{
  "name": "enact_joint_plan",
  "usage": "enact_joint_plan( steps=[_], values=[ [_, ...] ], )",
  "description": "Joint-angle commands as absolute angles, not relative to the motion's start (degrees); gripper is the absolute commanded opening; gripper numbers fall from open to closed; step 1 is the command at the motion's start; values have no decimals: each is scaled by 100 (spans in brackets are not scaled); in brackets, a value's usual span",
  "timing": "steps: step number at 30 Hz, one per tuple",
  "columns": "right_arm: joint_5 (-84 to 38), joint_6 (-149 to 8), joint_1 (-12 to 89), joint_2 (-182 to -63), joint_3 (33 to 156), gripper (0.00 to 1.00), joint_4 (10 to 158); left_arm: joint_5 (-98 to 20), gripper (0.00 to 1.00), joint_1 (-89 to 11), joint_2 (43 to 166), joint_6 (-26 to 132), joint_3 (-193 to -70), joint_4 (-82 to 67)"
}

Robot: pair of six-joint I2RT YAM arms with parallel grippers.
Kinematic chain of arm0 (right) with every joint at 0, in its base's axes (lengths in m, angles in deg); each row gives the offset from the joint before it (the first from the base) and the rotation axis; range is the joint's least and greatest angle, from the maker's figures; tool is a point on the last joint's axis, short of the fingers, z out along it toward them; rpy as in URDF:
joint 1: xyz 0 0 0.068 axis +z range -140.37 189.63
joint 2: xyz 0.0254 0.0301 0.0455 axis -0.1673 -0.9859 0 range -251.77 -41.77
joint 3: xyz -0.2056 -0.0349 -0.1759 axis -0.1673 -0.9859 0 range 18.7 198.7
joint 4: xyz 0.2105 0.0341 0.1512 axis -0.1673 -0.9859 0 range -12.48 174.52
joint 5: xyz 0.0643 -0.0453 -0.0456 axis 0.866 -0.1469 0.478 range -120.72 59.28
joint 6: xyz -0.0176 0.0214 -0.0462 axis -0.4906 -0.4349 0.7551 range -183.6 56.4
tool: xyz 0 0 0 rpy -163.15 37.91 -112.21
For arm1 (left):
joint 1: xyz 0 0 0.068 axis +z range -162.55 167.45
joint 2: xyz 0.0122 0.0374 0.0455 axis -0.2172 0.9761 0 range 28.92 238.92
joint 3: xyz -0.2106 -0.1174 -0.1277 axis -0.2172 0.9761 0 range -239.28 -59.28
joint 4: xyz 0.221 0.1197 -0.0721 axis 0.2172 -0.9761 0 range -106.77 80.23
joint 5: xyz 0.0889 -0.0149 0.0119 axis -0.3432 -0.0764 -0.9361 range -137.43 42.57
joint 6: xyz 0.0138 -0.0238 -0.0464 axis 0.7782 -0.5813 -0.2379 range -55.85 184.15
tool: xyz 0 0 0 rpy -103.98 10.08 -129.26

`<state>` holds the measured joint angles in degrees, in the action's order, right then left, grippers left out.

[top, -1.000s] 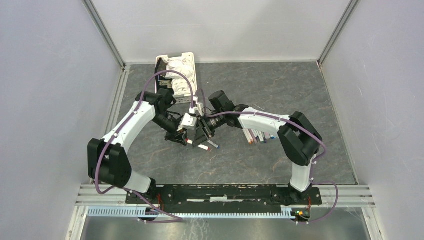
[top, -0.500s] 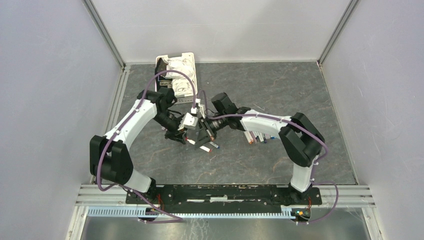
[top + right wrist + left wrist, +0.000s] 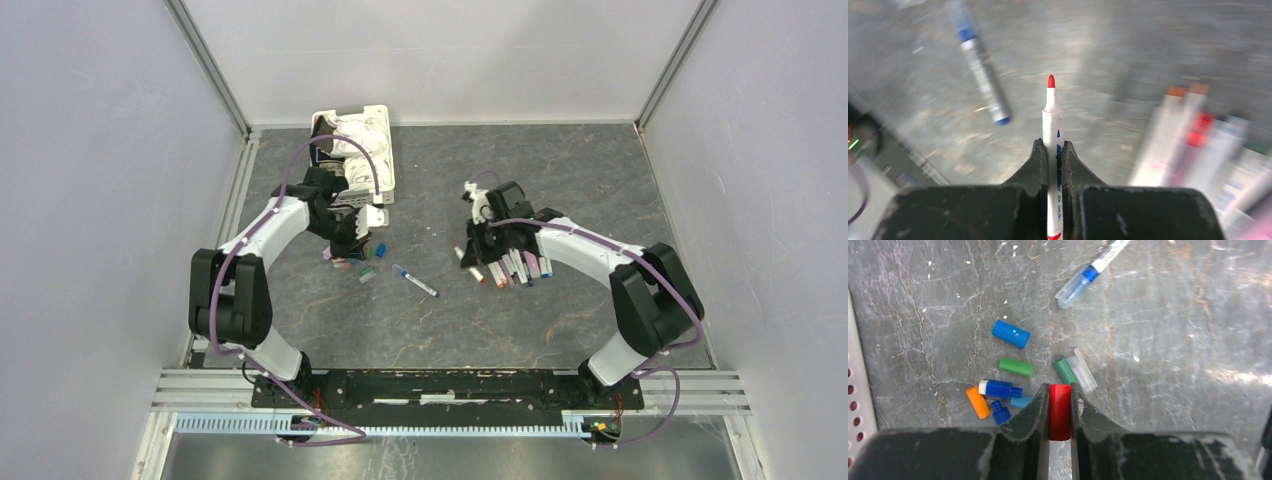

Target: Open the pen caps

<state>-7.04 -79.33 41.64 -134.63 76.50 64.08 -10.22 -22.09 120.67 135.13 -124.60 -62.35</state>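
Left claw [image 3: 1060,388]: clamps red cap [image 3: 1060,417]; release low beside loose caps [image 3: 1015,367] at ten o'clock. Right claw [image 3: 1053,146]: grips uncapped red pen [image 3: 1052,112]; lay flat.

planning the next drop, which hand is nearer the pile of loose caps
Left. The left hand hovers just over the loose caps; the right hand is off to their right, beside the row of pens.
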Motion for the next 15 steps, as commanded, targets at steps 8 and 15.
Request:
enact_joint_plan(
  steps=[8,15],
  values=[
    [-4167,-8086,3943,-13068,7225,0,6626,-1669,36,-2405,12655,12140,-12160,-4476],
    [-4425,-8056,3865,-13228,7118,4,6681,-1465,49,-2406,12261,12200,-12333,-4937]
  ],
)
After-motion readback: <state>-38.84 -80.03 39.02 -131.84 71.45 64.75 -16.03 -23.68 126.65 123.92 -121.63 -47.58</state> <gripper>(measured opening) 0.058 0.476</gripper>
